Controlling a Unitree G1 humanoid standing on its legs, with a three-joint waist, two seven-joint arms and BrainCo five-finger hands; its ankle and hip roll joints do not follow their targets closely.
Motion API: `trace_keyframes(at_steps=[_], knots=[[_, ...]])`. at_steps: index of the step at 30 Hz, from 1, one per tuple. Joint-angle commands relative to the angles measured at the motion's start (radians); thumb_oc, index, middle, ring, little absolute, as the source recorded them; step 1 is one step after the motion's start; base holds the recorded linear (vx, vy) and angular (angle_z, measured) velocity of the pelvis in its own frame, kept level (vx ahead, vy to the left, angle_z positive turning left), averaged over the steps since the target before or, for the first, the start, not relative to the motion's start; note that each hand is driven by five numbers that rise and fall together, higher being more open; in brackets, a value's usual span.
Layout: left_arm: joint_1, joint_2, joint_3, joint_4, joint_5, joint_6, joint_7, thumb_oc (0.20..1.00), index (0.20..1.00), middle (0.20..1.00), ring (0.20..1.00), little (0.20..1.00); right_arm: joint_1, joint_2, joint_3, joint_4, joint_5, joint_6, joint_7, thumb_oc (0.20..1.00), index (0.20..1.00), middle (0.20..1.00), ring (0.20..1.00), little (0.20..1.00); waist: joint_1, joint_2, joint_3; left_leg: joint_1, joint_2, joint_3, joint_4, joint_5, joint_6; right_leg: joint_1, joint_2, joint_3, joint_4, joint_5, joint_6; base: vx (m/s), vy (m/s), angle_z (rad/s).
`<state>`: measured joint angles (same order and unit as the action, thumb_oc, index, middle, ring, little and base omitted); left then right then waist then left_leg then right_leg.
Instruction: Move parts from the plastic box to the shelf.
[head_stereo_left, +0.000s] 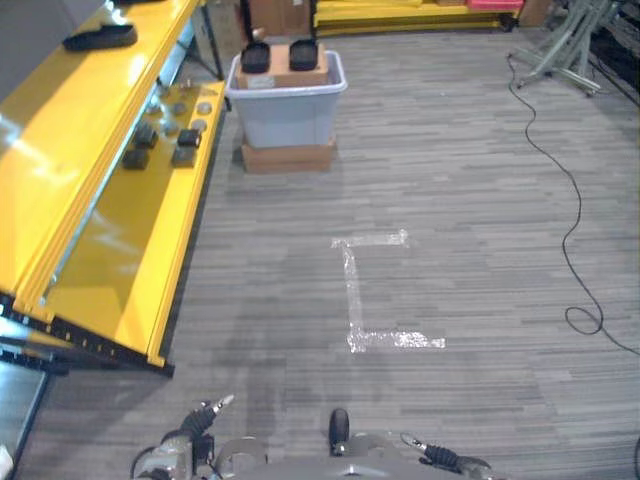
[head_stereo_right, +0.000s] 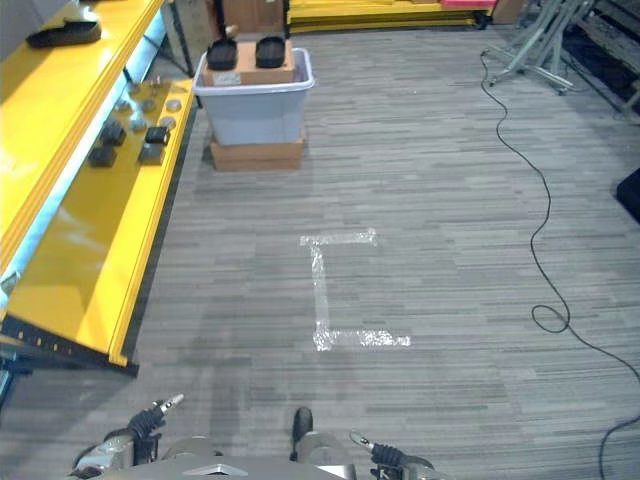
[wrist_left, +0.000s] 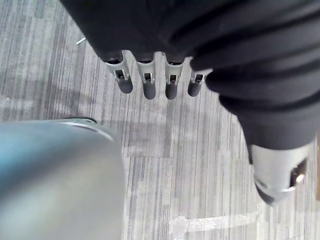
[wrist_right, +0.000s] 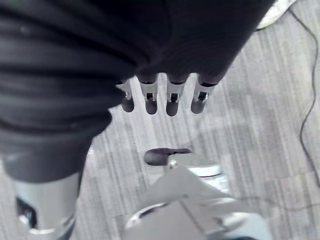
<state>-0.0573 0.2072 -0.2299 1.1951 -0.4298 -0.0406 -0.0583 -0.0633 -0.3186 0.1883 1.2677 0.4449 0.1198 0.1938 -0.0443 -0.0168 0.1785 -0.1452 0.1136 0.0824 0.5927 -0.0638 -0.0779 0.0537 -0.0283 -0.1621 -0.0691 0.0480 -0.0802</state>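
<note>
Nearest the camera, both hands hang over bare grey plank floor. In its own wrist view the left hand (wrist_left: 165, 80) is seen with its fingers straight and apart, thumb set off to the side, nothing held. The right hand (wrist_right: 160, 97) is seen the same way in its wrist view: fingers straight, relaxed, empty.

In the middle of the left eye view, a bracket of pale tape (head_stereo_left: 372, 300) is stuck to the floor, and a thin black cable (head_stereo_left: 570, 230) trails down the right side.

Along the left edge a yellow shelf (head_stereo_left: 110, 250) slopes away; several small dark parts (head_stereo_left: 160, 145) already lie on its upper portion, with one long dark part (head_stereo_left: 100, 38) at the far upper left.

At upper centre, well apart from the hands, the plastic box (head_stereo_left: 287, 110) stands on a flat cardboard carton (head_stereo_left: 288, 157), just beside the far end of the shelf. Two black parts (head_stereo_left: 280, 55) rest on a brown board at the top of the box.

The step in hand is judged to be the approach to the box with empty hands. The next move calls for the gap to be closed, then for a hand to be brought over one black part and closed round it.
</note>
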Motion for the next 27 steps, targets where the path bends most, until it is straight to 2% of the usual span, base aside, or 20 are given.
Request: trace_keyframes(at_steps=[1,2,3,5,7,8,11,12,14,15,17,19,20,21,22,23,25,26,27], knots=[[-0.061,0.038,-0.002,0.019,0.035,0.003,-0.013,1.0,1.0,1.0,1.0,1.0,-0.017,0.005,-0.007,0.034,-0.031,-0.025,-0.001,1.0,1.0,1.0,1.0,1.0,0.004,-0.025,0.002,-0.005,-0.023,0.06,-0.128,0.078,0.076,-0.027,-0.028,0.019,0.138,-0.092,0.081,0.3,0.071,-0.11],[-0.058,0.036,-0.005,0.023,0.038,0.003,-0.013,1.0,1.0,1.0,1.0,1.0,-0.022,0.005,-0.006,0.033,-0.025,-0.028,-0.001,1.0,1.0,1.0,1.0,1.0,0.012,-0.021,0.005,-0.006,-0.038,0.057,-0.164,0.08,0.076,-0.018,-0.023,0.024,0.135,-0.096,0.084,0.35,0.142,-0.22],[-0.049,0.033,-0.008,0.033,0.043,0.005,-0.012,1.0,1.0,1.0,1.0,1.0,-0.029,0.004,-0.003,0.028,-0.024,-0.033,-0.001,1.0,1.0,1.0,1.0,1.0,0.03,-0.011,0.006,-0.022,-0.07,0.044,-0.258,0.094,0.072,0.0,-0.007,0.038,0.126,-0.102,0.09,0.32,0.162,-0.25],[-0.029,0.032,-0.009,0.047,0.067,0.001,-0.017,1.0,1.0,1.0,1.0,1.0,-0.033,0.0,0.002,0.018,-0.035,-0.036,0.005,1.0,1.0,1.0,1.0,1.0,0.066,0.006,0.018,-0.071,-0.112,0.017,-0.373,0.157,0.05,0.044,0.023,0.065,0.111,-0.117,0.094,0.33,0.167,-0.26],[-0.008,0.033,-0.01,0.064,0.105,-0.007,-0.023,1.0,1.0,1.0,1.0,1.0,-0.035,-0.004,0.011,0.019,-0.05,-0.049,0.011,1.0,1.0,1.0,1.0,1.0,0.103,0.014,0.03,-0.14,-0.125,-0.004,-0.4,0.217,0.032,0.085,0.041,0.085,0.105,-0.138,0.088,0.25,0.137,-0.24],[0.004,0.033,-0.009,0.072,0.111,-0.007,-0.016,1.0,1.0,1.0,1.0,1.0,-0.039,-0.003,0.014,0.023,-0.062,-0.058,0.004,1.0,1.0,1.0,1.0,1.0,0.113,0.011,0.028,-0.134,-0.133,0.013,-0.428,0.18,0.044,0.098,0.041,0.087,0.103,-0.149,0.086,0.2,0.159,-0.53],[0.021,0.035,0.012,0.098,0.117,-0.01,-0.004,1.0,1.0,1.0,1.0,1.0,-0.059,-0.001,0.023,0.039,-0.018,-0.069,-0.005,1.0,1.0,1.0,1.0,1.0,0.129,0.002,0.012,-0.107,-0.137,0.037,-0.43,0.128,0.072,0.119,0.025,0.081,0.124,-0.177,0.099,0.16,0.186,-0.7],[0.02,0.038,0.017,0.102,0.089,-0.013,0.002,1.0,1.0,1.0,1.0,1.0,-0.062,0.005,0.022,0.041,-0.027,-0.107,-0.022,1.0,1.0,1.0,1.0,1.0,0.13,0.0,0.004,-0.086,-0.139,0.04,-0.441,0.113,0.086,0.119,0.021,0.075,0.142,-0.19,0.104,0.14,0.136,-0.48],[0.014,0.043,0.028,0.098,0.063,-0.016,0.017,1.0,1.0,1.0,1.0,1.0,-0.064,0.015,0.025,0.029,-0.067,-0.13,-0.05,1.0,1.0,1.0,1.0,1.0,0.129,0.002,-0.002,-0.049,-0.142,0.043,-0.448,0.091,0.106,0.096,0.006,0.05,0.213,-0.198,0.115,0.17,0.14,-0.37],[0.002,0.049,0.034,0.098,0.048,-0.013,0.024,1.0,1.0,1.0,1.0,1.0,-0.062,0.025,0.03,0.022,-0.096,-0.141,-0.073,1.0,1.0,1.0,1.0,1.0,0.127,0.006,-0.008,-0.026,-0.141,0.046,-0.453,0.076,0.124,0.079,-0.003,0.029,0.287,-0.2,0.119,0.22,0.145,-0.38],[-0.016,0.054,0.032,0.093,0.046,-0.013,0.024,1.0,1.0,1.0,1.0,1.0,-0.064,0.045,0.04,0.018,-0.087,-0.163,-0.123,1.0,1.0,1.0,1.0,1.0,0.124,0.013,-0.014,0.009,-0.139,0.049,-0.464,0.056,0.147,0.016,-0.027,-0.002,0.425,-0.154,0.146,0.17,0.106,-0.3],[-0.031,0.051,0.016,0.085,0.083,-0.014,0.026,1.0,1.0,1.0,1.0,1.0,-0.075,0.061,0.046,0.015,-0.09,-0.184,-0.156,1.0,1.0,1.0,1.0,1.0,0.116,0.024,-0.004,0.054,-0.132,0.043,-0.48,0.038,0.156,-0.066,-0.063,-0.03,0.479,-0.114,0.166,0.13,0.026,-0.09],[-0.034,0.05,0.009,0.082,0.09,-0.017,0.026,1.0,1.0,1.0,1.0,1.0,-0.076,0.064,0.048,0.012,-0.094,-0.191,-0.165,1.0,1.0,1.0,1.0,1.0,0.112,0.026,0.001,0.068,-0.13,0.041,-0.486,0.035,0.154,-0.08,-0.071,-0.039,0.465,-0.11,0.166,0.23,-0.07,0.13],[-0.047,0.049,-0.015,0.068,0.093,-0.024,0.02,1.0,1.0,1.0,1.0,1.0,-0.076,0.072,0.063,-0.003,-0.088,-0.194,-0.185,1.0,1.0,1.0,1.0,1.0,0.096,0.032,0.015,0.107,-0.122,0.037,-0.502,0.031,0.136,-0.092,-0.077,-0.054,0.362,-0.115,0.156,0.33,-0.173,-0.28],[-0.059,0.046,-0.035,0.059,0.085,-0.025,0.022,1.0,1.0,1.0,1.0,1.0,-0.07,0.072,0.072,-0.01,-0.089,-0.188,-0.194,1.0,1.0,1.0,1.0,1.0,0.075,0.018,0.023,0.123,-0.134,0.031,-0.5,0.016,0.127,-0.092,-0.086,-0.043,0.23,-0.071,0.16,0.34,-0.186,-0.39],[-0.062,0.044,-0.038,0.058,0.082,-0.026,0.023,1.0,1.0,1.0,1.0,1.0,-0.069,0.071,0.073,-0.01,-0.091,-0.186,-0.196,1.0,1.0,1.0,1.0,1.0,0.069,0.015,0.025,0.127,-0.138,0.029,-0.498,0.01,0.125,-0.095,-0.089,-0.038,0.202,-0.054,0.164,0.31,-0.175,-0.48],[-0.072,0.039,-0.057,0.053,0.043,-0.024,0.03,1.0,1.0,1.0,1.0,1.0,-0.065,0.067,0.074,-0.006,-0.113,-0.172,-0.195,1.0,1.0,1.0,1.0,1.0,0.034,0.008,0.032,0.159,-0.147,0.016,-0.499,-0.021,0.123,-0.144,-0.105,0.002,0.14,0.017,0.188,0.31,-0.147,0.19],[-0.074,0.039,-0.063,0.051,0.021,-0.028,0.034,1.0,1.0,1.0,1.0,1.0,-0.061,0.068,0.073,-0.002,-0.131,-0.165,-0.194,1.0,1.0,1.0,1.0,1.0,0.015,0.008,0.034,0.182,-0.14,0.013,-0.501,-0.038,0.124,-0.177,-0.108,0.024,0.144,0.036,0.197,0.36,-0.229,0.38],[-0.077,0.037,-0.063,0.051,0.006,-0.032,0.043,1.0,1.0,1.0,1.0,1.0,-0.057,0.066,0.076,0.0,-0.141,-0.16,-0.195,1.0,1.0,1.0,1.0,1.0,0.005,0.01,0.034,0.194,-0.131,0.015,-0.513,-0.039,0.121,-0.173,-0.09,0.033,0.14,0.027,0.188,0.31,-0.231,0.32]])
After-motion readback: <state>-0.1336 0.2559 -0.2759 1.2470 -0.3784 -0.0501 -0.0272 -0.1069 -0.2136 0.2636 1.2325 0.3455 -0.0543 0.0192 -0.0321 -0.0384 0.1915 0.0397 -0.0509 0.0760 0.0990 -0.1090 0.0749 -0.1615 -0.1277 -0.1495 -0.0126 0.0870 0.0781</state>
